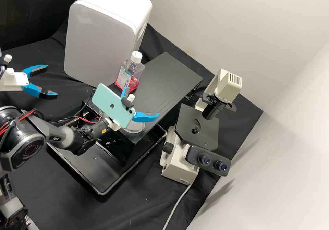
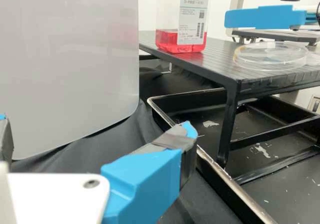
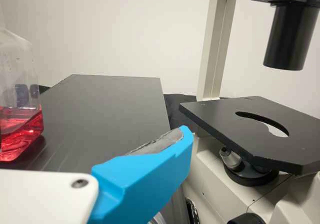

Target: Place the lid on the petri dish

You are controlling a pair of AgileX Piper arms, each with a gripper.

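printed flask label [image 2: 193,13], text illegible

A clear round plastic petri dish [image 2: 270,55] lies on a black ribbed raised platform [image 2: 210,61], well apart from a clear flask of red liquid [image 2: 182,23]; a black tray [image 2: 210,159] sits beneath.

Matt black cloth, softly creased, covers the table [image 1: 144,202]. The tray [image 1: 102,180] on it is glossy black, flecked with white smears. The shelf [image 1: 168,79] standing in the tray is black and finely ribbed, with a dull sheen. The petri dish [image 2: 270,55] is clear and glossy, catching light along its rim. The flask [image 1: 129,73] is clear plastic with a white cap. The box [image 1: 102,31] at the far left is smooth, satin white plastic. The microscope [image 1: 178,168] has a cream painted body and a matt black stage. The left tool [image 1: 50,81] has smooth blue plastic fingers [image 2: 145,179] with matt grey pads [image 2: 170,140].
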